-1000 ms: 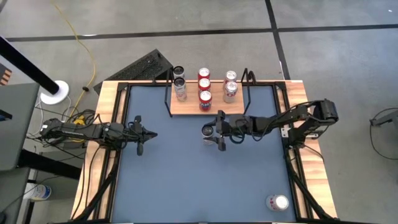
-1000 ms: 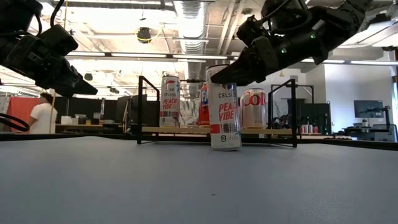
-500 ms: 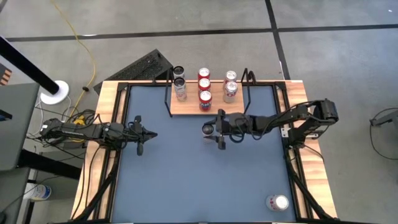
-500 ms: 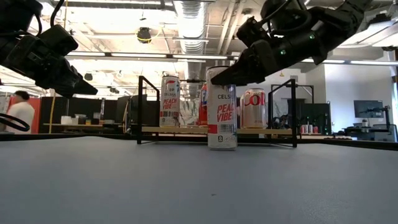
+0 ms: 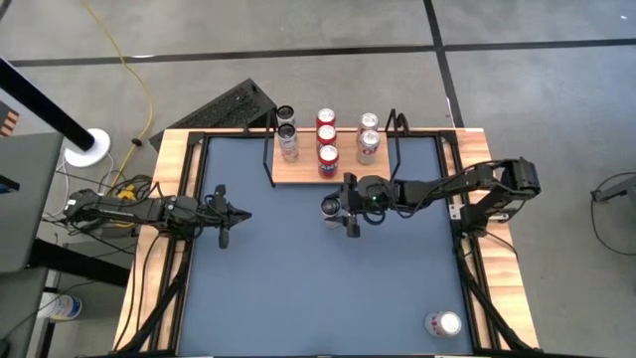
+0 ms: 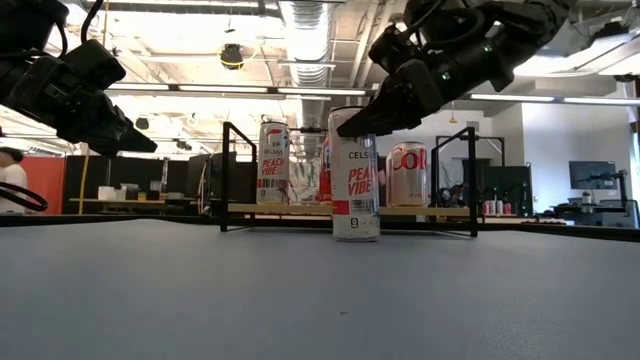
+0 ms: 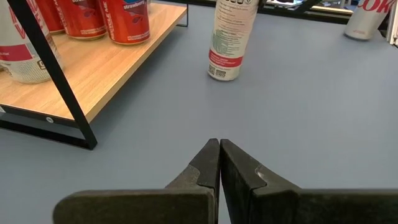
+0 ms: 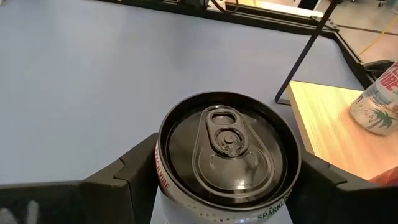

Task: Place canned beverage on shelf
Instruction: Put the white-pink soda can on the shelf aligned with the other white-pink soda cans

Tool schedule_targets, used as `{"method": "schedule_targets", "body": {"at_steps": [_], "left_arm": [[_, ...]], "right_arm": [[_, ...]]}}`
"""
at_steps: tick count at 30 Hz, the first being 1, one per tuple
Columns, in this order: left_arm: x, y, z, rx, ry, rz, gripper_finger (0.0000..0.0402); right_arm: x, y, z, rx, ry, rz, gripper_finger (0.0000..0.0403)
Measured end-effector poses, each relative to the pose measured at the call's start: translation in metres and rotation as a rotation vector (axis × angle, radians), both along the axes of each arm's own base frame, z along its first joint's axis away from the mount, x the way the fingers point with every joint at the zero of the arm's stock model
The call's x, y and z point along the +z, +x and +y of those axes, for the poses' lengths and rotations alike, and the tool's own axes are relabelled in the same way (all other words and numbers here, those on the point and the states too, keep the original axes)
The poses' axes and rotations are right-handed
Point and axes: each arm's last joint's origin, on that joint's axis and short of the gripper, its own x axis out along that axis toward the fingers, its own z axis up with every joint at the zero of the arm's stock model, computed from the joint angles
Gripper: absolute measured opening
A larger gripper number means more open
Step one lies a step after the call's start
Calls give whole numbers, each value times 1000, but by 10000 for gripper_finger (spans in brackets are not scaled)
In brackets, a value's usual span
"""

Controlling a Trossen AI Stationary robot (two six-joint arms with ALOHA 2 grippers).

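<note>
the right claw (image 8: pixel 227 186), clamped on the tall can (image 6: pixel 355 175), has slid it along the tabletop (image 5: pixel 288 278) toward the shelf (image 5: pixel 298 171), while the left claw (image 7: pixel 219 163) waits pressed together.

Grey concrete floor (image 5: pixel 298 40) all around the table, crossed by dark seam lines, with a yellow cable (image 5: pixel 129 70) snaking across it toward a white round base (image 5: pixel 87 147). A black keyboard-like slab (image 5: pixel 227 107) lies on the floor just beyond the table. At table height, an open workshop: ceiling ducting (image 6: pixel 305 45), long strip lights (image 6: pixel 230 92), dark desks, a screen (image 6: pixel 590 175) on the far wall, and a person (image 6: pixel 12 185) at the edge.
</note>
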Motion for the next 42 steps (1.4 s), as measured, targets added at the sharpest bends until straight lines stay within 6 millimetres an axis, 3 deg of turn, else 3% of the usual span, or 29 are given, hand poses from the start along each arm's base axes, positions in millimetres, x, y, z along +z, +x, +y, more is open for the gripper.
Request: {"method": "schedule_targets", "body": {"at_steps": [7, 15, 23, 30, 42], "left_arm": [[0, 0, 0, 0, 0, 0, 0], [0, 0, 0, 0, 0, 0, 0], [0, 0, 0, 0, 0, 0, 0], [0, 0, 0, 0, 0, -1, 0], [0, 0, 0, 0, 0, 0, 0]], "right_arm": [[0, 0, -7, -14, -2, -4, 278], [-4, -2, -18, -48, -28, 26, 314], [-5, -2, -17, -38, -42, 35, 315], [1, -5, -20, 79, -59, 22, 315], [5, -7, -29, 45, -19, -2, 315]]}}
